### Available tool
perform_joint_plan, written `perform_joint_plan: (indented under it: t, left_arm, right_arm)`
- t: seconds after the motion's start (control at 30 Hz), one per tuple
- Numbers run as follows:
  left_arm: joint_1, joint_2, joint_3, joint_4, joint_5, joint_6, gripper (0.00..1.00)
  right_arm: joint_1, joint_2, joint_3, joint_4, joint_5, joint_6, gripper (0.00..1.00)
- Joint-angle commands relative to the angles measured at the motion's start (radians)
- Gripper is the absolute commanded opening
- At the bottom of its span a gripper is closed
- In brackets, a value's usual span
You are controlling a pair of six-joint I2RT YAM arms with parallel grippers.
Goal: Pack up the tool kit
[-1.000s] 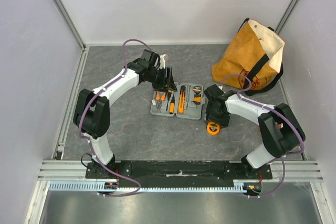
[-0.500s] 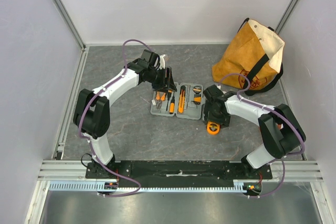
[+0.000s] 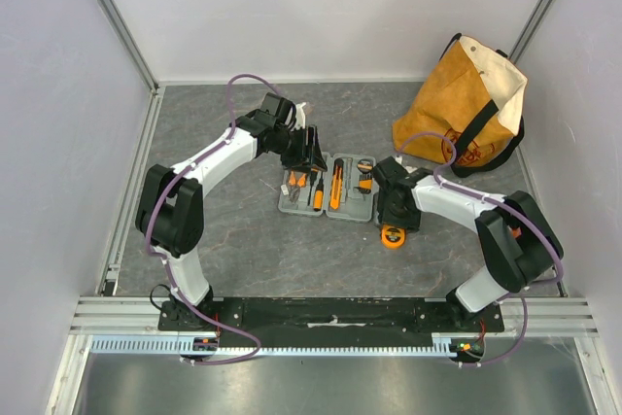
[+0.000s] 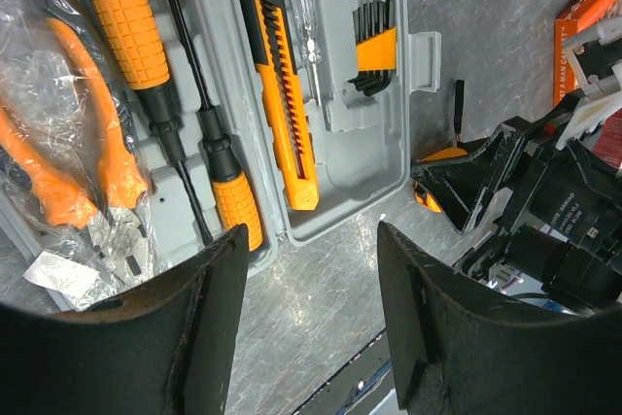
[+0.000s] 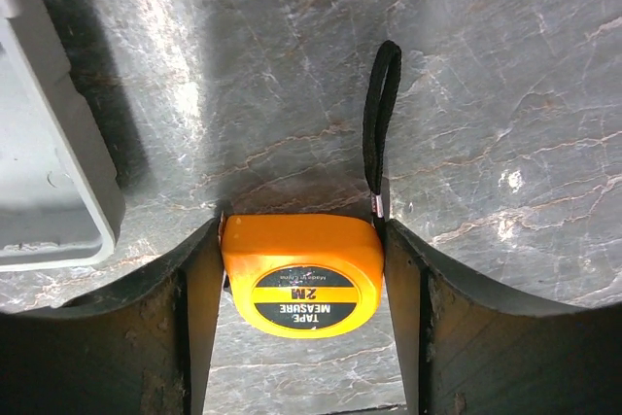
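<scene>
1. Black fingers (image 5: 185,318) of the right gripper (image 5: 303,240) are clamped on the orange tape (image 5: 303,284), one pad flat against each side, label facing up. I cannot tell whether the tape rests on the table (image 5: 486,143) or is just off it
2. Its black strap (image 5: 379,114) lies stretched out on the grey stone-look top, pointing away from the wrist
3. Just left of that grip shows a corner of the grey case (image 5: 49,182), near the tape but apart from it
4. The left gripper (image 4: 311,240) hangs released above the case's far edge, jaws wide with nothing between them
5. Under it the case lies open and flat in the middle of the table, between the two arms
6. In its slots sit pliers (image 4: 58,114) in clear wrap, two screwdrivers (image 4: 126,21), a knife (image 4: 282,94) and hex keys (image 4: 374,41)
7. A tan bag (image 3: 466,104) with black straps stands in the far right corner, well apart from the case
</scene>
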Motion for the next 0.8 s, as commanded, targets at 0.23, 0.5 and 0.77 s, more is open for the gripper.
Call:
perform_joint_plan:
  t: [0.23,0.5,0.77]
  left_arm:
    - [0.018,-0.059,-0.008,-0.029,-0.094,0.007,0.61]
    - [0.062,-0.088,-0.078,-0.033,-0.140,-0.022,0.61]
    - [0.092,-0.074,-0.188,-0.024,-0.123,-0.042,0.61]
  right_arm:
    - [0.074,0.002,0.306,-0.103,0.139,0.022,0.36]
    - [0.170,0.132,0.441,-0.045,0.194,0.016,0.36]
    - [0.229,0.143,0.300,0.180,0.372,0.024,0.36]
